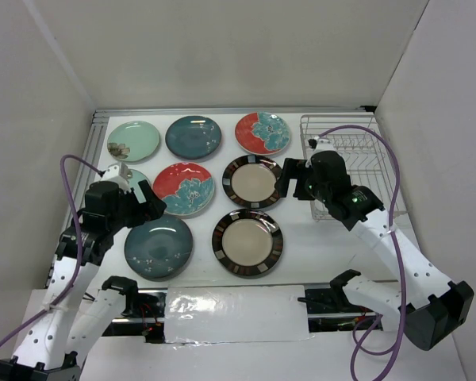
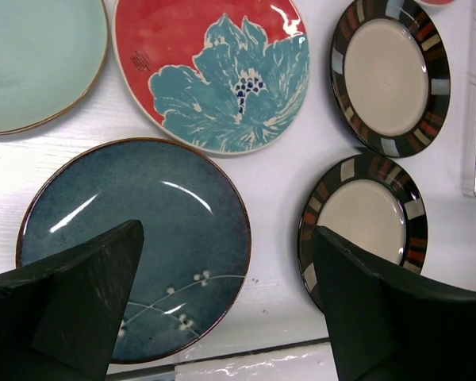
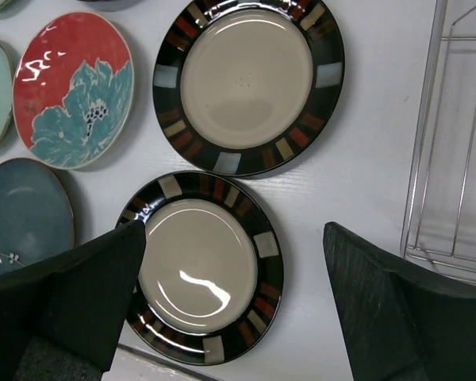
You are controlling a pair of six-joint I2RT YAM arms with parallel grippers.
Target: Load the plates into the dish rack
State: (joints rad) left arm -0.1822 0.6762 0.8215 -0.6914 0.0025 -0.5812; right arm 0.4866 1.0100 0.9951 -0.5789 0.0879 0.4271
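Left gripper [image 2: 226, 238]: fingers apart, teal plate [image 2: 143, 206] below. Right gripper [image 3: 234, 234]: fingers apart, striped plate [image 3: 206, 270] below, rack [image 3: 452, 159] beyond one finger.

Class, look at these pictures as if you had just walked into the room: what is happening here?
Two robot arms are set to load plates into the dish rack, but nothing is loaded yet. Eight plates lie flat on the white table; no plate shows in the rack. The left gripper hangs open above a dark teal plate, the right gripper open above a striped-rim plate. Neither holds anything.
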